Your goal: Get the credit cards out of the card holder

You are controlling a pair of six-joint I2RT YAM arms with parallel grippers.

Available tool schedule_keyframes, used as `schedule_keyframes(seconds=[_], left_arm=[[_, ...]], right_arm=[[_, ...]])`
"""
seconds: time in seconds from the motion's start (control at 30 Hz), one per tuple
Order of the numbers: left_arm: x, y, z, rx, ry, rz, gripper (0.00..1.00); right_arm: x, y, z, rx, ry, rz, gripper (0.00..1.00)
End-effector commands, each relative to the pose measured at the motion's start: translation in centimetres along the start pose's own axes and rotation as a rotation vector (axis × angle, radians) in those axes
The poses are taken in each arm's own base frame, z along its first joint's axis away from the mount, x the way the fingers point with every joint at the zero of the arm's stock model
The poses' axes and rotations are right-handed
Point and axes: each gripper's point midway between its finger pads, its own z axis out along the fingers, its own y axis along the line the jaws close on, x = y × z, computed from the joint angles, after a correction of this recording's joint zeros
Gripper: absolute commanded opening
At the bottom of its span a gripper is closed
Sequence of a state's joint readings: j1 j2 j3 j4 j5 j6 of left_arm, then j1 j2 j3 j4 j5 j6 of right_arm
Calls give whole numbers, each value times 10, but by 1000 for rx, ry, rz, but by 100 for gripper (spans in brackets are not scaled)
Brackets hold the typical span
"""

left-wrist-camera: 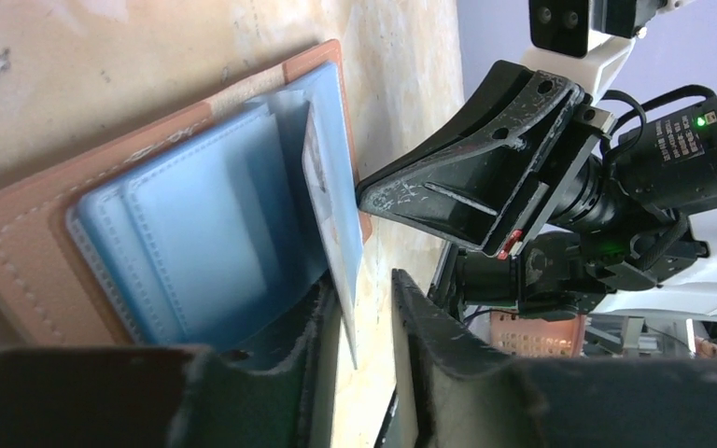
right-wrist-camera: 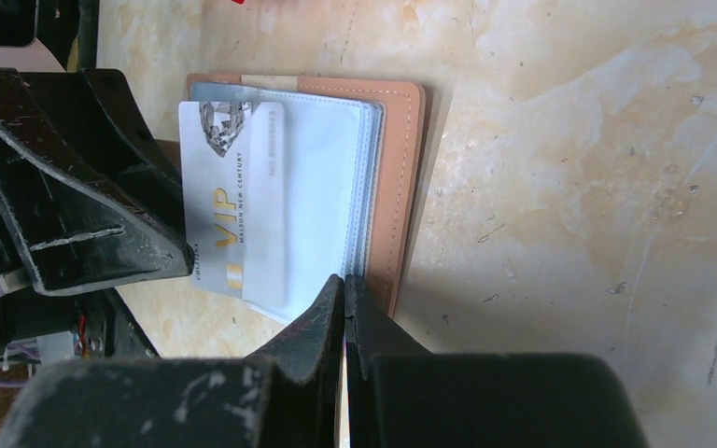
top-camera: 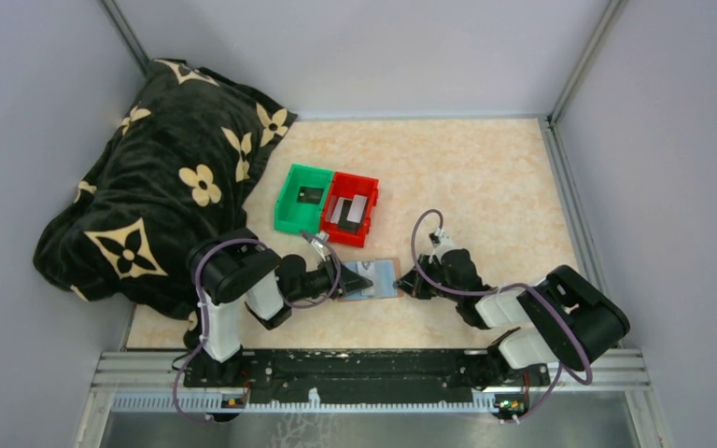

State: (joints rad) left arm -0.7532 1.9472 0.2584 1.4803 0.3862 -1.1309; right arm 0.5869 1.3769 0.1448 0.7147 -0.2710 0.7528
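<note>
We see our right gripper (right-wrist-camera: 344,286) pinching the pale inner edge of the open card holder (right-wrist-camera: 398,187); a silver VIP card (right-wrist-camera: 233,205) juts out leftward.

The left arm (top-camera: 233,280) and right arm (top-camera: 569,322) are black and white, with looped purple cables (top-camera: 414,245). The pincer fingers (left-wrist-camera: 457,196) are scuffed black, a green light (left-wrist-camera: 700,119) at their two o'clock.

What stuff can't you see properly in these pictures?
Top view: any writing on the cards in the red bin is too small to read.
Left wrist view: the silver card is edge-on, so its face is hidden; the left gripper covers the card holder's near edge.
Top view: anything under the blanket is hidden.
</note>
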Motion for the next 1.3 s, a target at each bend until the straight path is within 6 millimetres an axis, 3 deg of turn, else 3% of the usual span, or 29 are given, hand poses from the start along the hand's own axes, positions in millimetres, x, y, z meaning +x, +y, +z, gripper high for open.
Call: schedule_keyframes(seconds=[0.0,0.13,0.17,0.43,0.7,0.77,0.93,1.0,1.1,1.27], left_arm=[[-8,-10,-5,63,-41,6,27],[-8,-8,-8,70,-40,-7,2],[-8,-8,-9,72,-39,-9,0],[-16,-11,-17,47,-66,52,0],[-39,-24,-34,21,-105,183,0],[-40,-30,-37,42,-83,218,0],[-31,-66,-37,201,15,277,0],[-27,-78,-38,261,46,277,0],[-23,-92,-40,343,74,269,0],[-17,-107,-42,462,122,226,0]], right_arm=[[21,-20,-3,73,73,-4,0],[22,-20,-2,71,75,-2,0],[22,-20,-2,71,75,-2,0],[22,-20,-1,68,77,-3,0],[16,-10,0,27,66,-14,0],[12,4,-1,-39,53,-24,0],[-19,71,-26,-345,-86,-40,0],[-31,91,-37,-428,-135,-61,12],[-43,106,-47,-464,-180,-87,31],[-57,121,-59,-479,-209,-160,34]])
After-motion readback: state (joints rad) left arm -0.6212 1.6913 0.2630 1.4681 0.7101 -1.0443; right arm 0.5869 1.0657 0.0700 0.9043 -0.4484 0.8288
